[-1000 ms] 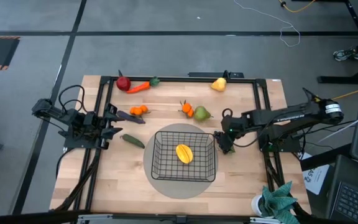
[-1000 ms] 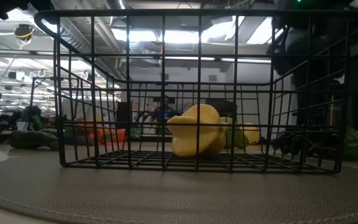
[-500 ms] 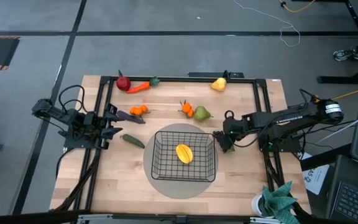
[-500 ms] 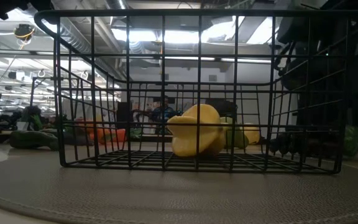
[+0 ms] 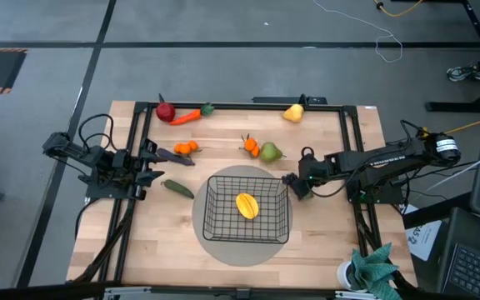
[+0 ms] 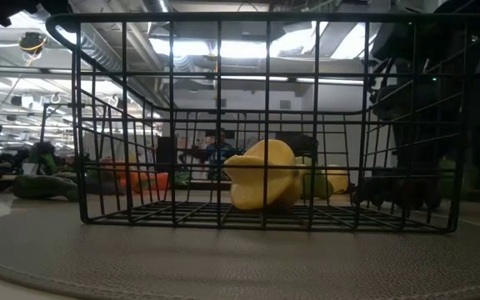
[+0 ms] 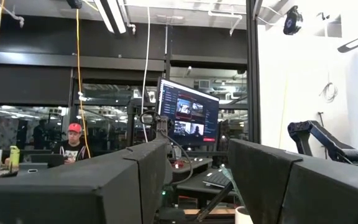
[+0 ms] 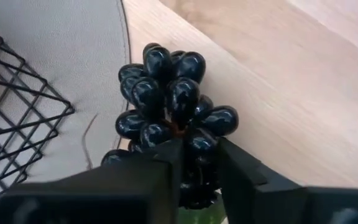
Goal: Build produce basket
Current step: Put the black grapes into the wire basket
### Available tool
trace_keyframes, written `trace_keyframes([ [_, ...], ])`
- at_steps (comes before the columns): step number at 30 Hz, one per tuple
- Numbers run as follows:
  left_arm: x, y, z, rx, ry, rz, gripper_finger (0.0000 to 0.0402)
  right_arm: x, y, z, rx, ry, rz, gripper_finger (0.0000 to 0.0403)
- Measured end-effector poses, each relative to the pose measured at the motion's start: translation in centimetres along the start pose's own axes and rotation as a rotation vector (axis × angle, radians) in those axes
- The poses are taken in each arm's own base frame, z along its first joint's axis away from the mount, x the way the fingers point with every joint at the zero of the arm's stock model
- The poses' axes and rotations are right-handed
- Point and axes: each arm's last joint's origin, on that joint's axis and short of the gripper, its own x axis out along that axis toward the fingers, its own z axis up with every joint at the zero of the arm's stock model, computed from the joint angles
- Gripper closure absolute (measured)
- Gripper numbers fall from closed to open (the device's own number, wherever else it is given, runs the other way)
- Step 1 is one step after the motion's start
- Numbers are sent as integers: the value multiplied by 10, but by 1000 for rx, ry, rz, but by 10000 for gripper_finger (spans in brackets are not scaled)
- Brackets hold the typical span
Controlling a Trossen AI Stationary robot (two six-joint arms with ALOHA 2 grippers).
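Observation:
The black wire basket (image 5: pixel 223 223) stands on a round grey mat (image 5: pixel 247 247) at the table's middle front. One yellow piece (image 5: pixel 247 205) lies in it and also shows in the low view (image 6: pixel 261 173). My right gripper (image 5: pixel 294 185) is at the basket's far right corner, shut on the dark purple grapes (image 8: pixel 166 93), low over the mat's edge. Through the basket wires the low view shows the grapes (image 6: pixel 394 193). My left gripper (image 5: pixel 152 162) waits at the table's left side, open. My right gripper pinches the near end of the grape bunch (image 8: pixel 191 146) between its two fingers (image 8: pixel 166 163). The fingers slant down and come from the table's right. The bunch sticks out past the fingertips, over the mat's edge; I cannot tell whether it is clear of the table.
At the far left lie a red apple (image 5: pixel 166 112) and an orange carrot (image 5: pixel 187 117), and at the far right a yellow piece (image 5: pixel 293 112). Small oranges (image 5: pixel 185 147), another orange (image 5: pixel 251 147), a green pear (image 5: pixel 270 152) and a green vegetable (image 5: pixel 177 188) lie behind and left of the basket.
My right gripper has gone a little toward the table's far edge and left, along the basket's right side, still shut on the grapes, which moved with it.

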Motion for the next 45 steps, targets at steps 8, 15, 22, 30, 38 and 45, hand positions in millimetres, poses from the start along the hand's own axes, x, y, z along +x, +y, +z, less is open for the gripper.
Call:
trace_keyframes([
  [8, 0, 0, 0, 0, 0, 0, 239, 0, 0, 1, -69, -22, -5, 394],
  [15, 0, 0, 0, 0, 0, -1, 239, -15, 15, 14, -150, -60, 41, 401],
  [22, 0, 0, 0, 0, 0, 0, 239, -48, 26, 31, -220, -160, -98, 402],
  [30, 0, 0, 0, 0, 0, 0, 239, -85, 39, 52, -317, -298, -171, 403],
  [38, 0, 0, 0, 0, 0, 0, 239, -114, 56, 65, -438, -382, -103, 403],
  [45, 0, 0, 0, 0, 0, 0, 239, -127, 82, 61, -588, -445, 122, 403],
])
